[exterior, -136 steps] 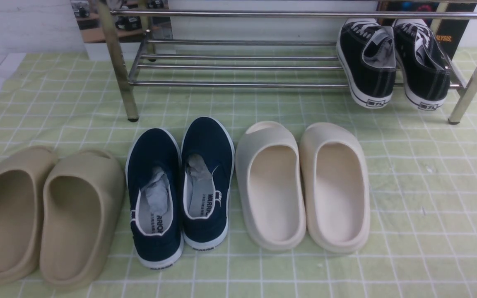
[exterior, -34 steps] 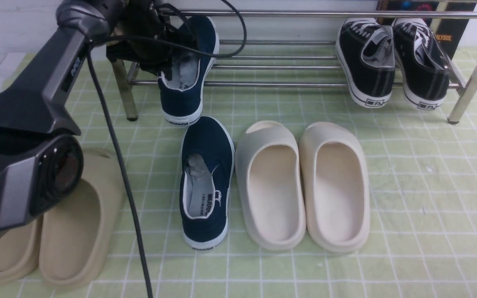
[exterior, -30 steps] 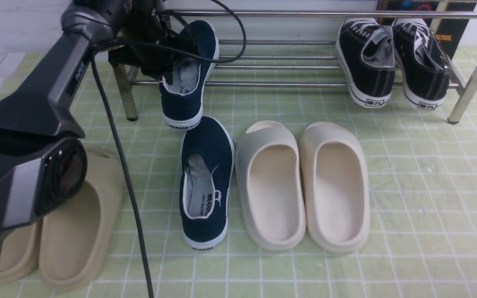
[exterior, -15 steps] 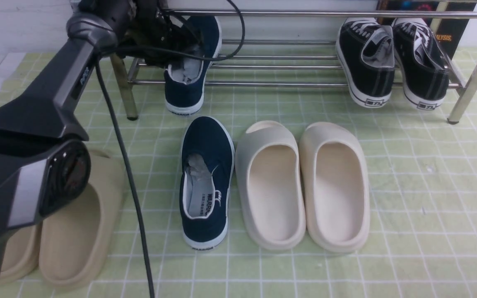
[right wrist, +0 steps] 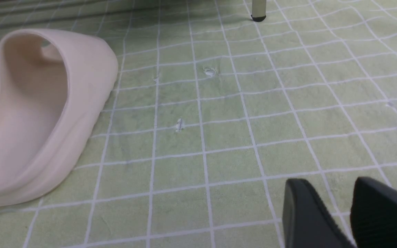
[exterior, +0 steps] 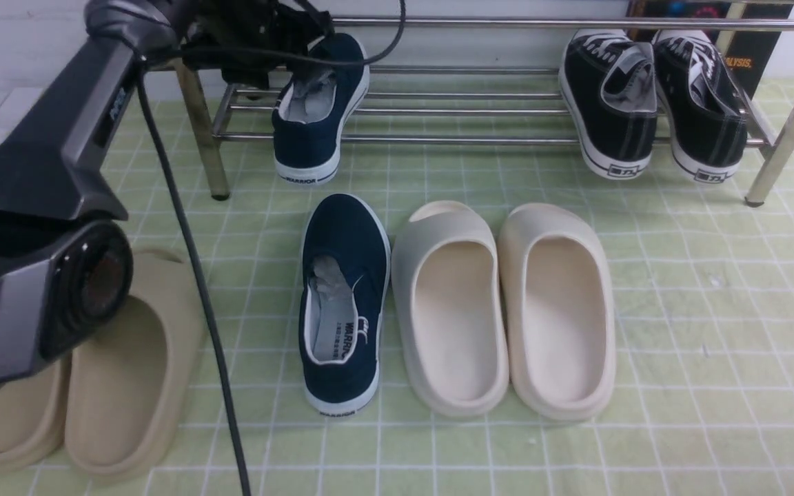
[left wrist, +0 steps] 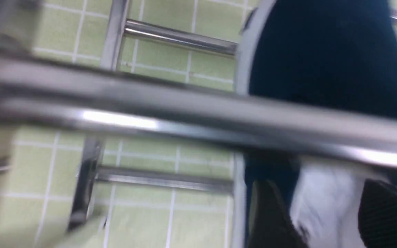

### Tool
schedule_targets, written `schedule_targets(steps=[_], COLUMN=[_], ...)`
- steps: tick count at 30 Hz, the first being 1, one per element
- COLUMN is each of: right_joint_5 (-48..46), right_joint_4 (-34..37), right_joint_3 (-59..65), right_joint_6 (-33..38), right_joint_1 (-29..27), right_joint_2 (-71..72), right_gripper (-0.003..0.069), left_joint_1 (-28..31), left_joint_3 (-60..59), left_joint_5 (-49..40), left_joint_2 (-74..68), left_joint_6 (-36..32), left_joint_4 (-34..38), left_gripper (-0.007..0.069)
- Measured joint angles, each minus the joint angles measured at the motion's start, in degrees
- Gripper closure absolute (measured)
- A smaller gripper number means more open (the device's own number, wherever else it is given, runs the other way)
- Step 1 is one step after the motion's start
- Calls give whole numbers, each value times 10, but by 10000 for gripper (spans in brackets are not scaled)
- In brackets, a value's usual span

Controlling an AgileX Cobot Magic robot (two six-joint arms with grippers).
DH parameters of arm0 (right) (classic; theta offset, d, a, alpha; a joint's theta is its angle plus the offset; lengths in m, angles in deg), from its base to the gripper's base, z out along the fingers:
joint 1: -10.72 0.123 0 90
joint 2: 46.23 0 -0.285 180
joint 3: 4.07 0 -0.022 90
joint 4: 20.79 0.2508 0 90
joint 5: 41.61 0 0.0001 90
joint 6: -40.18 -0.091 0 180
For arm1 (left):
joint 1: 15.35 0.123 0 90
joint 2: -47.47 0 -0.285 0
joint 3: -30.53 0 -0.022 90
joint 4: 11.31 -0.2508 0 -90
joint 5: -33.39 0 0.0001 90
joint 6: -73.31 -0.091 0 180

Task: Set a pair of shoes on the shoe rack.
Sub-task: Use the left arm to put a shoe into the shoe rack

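One navy slip-on shoe [exterior: 314, 141] rests on the left end of the chrome shoe rack [exterior: 473, 140]. Its toe points back and its heel hangs over the front bar. My left gripper [exterior: 298, 60] hovers just above its opening, jaws wide apart. In the left wrist view the gripper [left wrist: 322, 220] straddles the grey paper stuffing [left wrist: 326, 203], and the shoe [left wrist: 322, 51] lies behind a blurred rack bar [left wrist: 184, 110]. The second navy shoe [exterior: 345, 241] stands on the cloth in front of the rack. My right gripper [right wrist: 336, 206] is empty, low over bare cloth, jaws slightly apart.
Black lace-up sneakers [exterior: 652, 103] fill the rack's right end. Cream slides [exterior: 500, 310] sit right of the loose navy shoe, and one shows in the right wrist view [right wrist: 29, 113]. Beige slides [exterior: 114, 372] lie at front left under my left arm. A green checked cloth [exterior: 714, 310] covers the table.
My left arm moved the navy shoe from the cloth onto the rack and set it down. The gripper has let go and risen slightly above the shoe's opening.
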Motion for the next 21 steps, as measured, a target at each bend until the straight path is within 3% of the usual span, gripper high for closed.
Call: schedule_targets(steps=[5,13,21], right_joint_5=[0,0,0], right_joint_4=[0,0,0], right_joint_3=[0,0,0], right_joint_6=[0,0,0], right_joint_1=[0,0,0], right_joint_2=[0,0,0], right_gripper=[419,419,419], left_joint_1=[0,0,0], left_joint_3=[1,-44,-346], left_joint_5=[-69,-71,-69], left_joint_2=[34,99,217], left_joint_6=[-58,-63,-151], left_joint_4=[20,50,99], left_gripper=[335,449,638])
